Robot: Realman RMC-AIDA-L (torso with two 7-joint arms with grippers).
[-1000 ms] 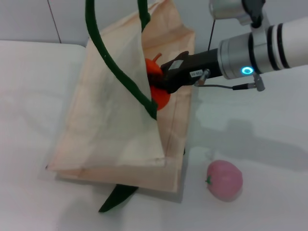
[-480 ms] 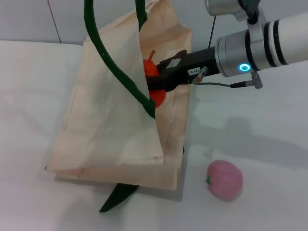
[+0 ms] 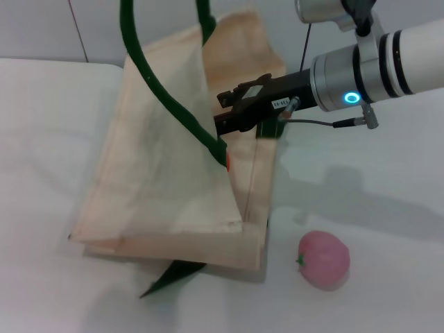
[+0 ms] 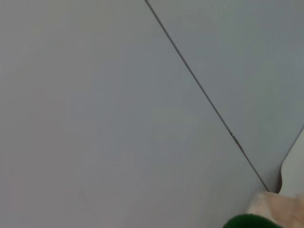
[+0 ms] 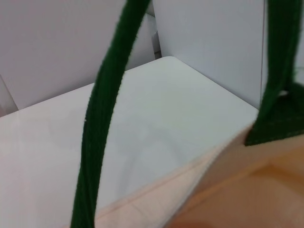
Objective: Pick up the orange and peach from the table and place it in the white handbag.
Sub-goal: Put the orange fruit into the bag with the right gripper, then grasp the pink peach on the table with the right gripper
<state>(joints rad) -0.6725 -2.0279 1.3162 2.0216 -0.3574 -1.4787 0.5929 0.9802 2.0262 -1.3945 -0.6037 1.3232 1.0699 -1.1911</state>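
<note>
The white handbag [image 3: 152, 180] lies tilted on the table, its dark green strap handles [image 3: 149, 76] pulled up out of the top of the head view. My right gripper [image 3: 227, 112] is at the bag's mouth, open and empty. Of the orange, only a small sliver [image 3: 227, 161] shows inside the bag, below the gripper and behind a strap. The peach [image 3: 324, 259] sits on the table to the right of the bag's near corner. The right wrist view shows a strap [image 5: 102, 118] and the bag's fabric [image 5: 237, 190]. My left gripper is out of view; its wrist view shows a bit of green strap [image 4: 247, 222].
The white table [image 3: 374, 194] spreads around the bag. A second green strap end [image 3: 170, 276] lies under the bag's near edge. A grey wall [image 4: 118, 95] stands behind the table.
My right gripper let go of the orange, which dropped down into the bag and is now almost hidden. The bag's upper flap has sunk a little. The peach has not moved.
</note>
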